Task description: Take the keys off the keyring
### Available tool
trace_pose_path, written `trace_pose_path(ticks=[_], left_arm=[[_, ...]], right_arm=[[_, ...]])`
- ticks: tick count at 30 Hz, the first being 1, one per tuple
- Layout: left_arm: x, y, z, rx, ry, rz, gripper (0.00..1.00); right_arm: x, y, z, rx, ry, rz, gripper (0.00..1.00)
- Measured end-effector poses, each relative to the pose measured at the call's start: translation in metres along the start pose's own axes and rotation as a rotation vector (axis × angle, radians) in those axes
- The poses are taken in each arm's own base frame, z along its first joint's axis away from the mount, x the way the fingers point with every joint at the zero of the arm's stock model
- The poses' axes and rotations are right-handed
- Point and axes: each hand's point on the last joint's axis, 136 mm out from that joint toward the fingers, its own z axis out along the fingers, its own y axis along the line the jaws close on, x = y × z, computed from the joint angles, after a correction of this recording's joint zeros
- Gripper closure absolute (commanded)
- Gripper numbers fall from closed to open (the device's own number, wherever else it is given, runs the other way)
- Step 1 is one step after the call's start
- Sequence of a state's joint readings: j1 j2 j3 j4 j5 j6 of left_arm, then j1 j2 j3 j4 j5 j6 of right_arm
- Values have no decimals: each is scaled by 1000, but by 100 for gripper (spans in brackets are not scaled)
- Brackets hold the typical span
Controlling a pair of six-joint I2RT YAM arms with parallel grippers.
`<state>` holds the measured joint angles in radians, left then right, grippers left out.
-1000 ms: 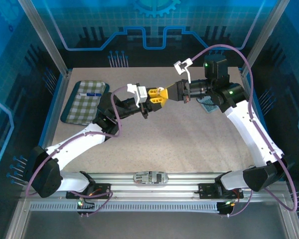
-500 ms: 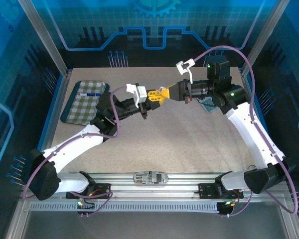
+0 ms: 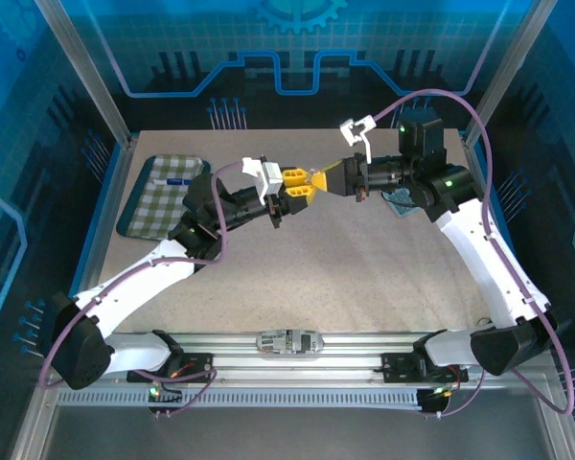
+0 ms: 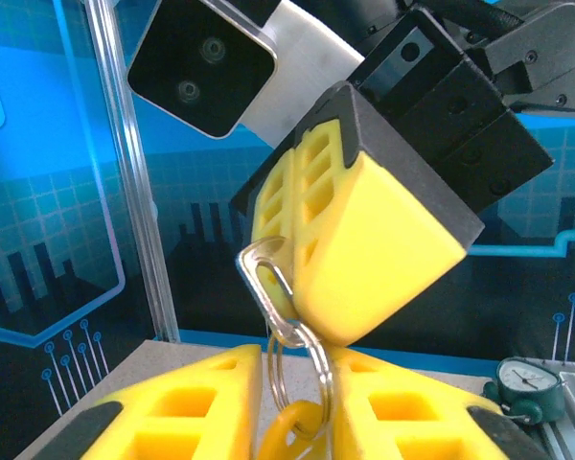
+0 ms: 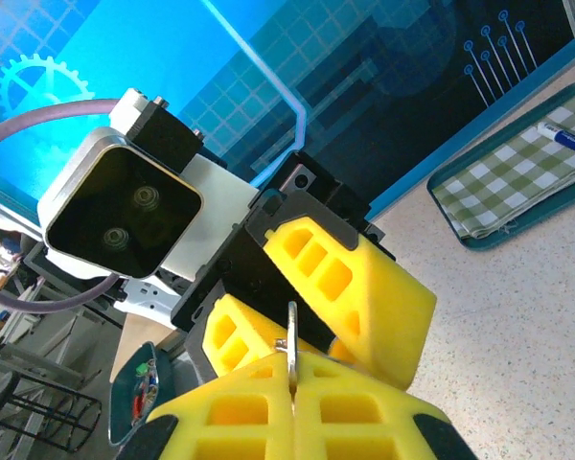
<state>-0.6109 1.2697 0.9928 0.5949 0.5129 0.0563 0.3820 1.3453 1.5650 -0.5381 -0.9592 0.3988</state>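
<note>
My two grippers meet tip to tip above the middle of the table. In the left wrist view a silver key (image 4: 262, 271) sticks out from the right gripper's yellow fingers (image 4: 383, 249). It is linked to the keyring (image 4: 325, 372), a silver split ring with an orange tag (image 4: 287, 430). Ring and tag sit in the narrow gap of my left gripper (image 4: 297, 353), filling it. From the right wrist the key (image 5: 290, 331) stands edge-on in my right gripper (image 5: 292, 359), which is shut on it. In the top view the left gripper (image 3: 295, 188) faces the right gripper (image 3: 318, 179).
A checked tray (image 3: 163, 195) holding a pen lies at the table's back left. A teal object (image 3: 400, 201) lies under the right wrist. A small grey device (image 3: 289, 340) rests on the front rail. Metal frame posts stand at the back corners.
The joined grippers have stayed in practically the same place. The left arm's elbow has swung a little left. The key stays pinched in the right gripper.
</note>
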Motion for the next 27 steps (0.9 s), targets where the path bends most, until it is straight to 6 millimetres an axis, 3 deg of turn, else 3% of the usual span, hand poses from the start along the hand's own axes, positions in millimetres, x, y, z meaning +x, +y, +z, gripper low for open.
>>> trace_pose_path(ticks=[6,10,19,27], left_arm=[[-1,-2,0,10,4,0,95],[-1,-2,0,12,4,0,100],[2,-3,2,7,14,29,100],[1,-21,6,19,25,123,100]], right_arm=[[-1,0,-1,10,-6,-5,100],[-2,0,-1,12,-10,-9,100],[0,-1,-3,32,-35,-44,100],[17,11,-18,90,-144,-268,100]])
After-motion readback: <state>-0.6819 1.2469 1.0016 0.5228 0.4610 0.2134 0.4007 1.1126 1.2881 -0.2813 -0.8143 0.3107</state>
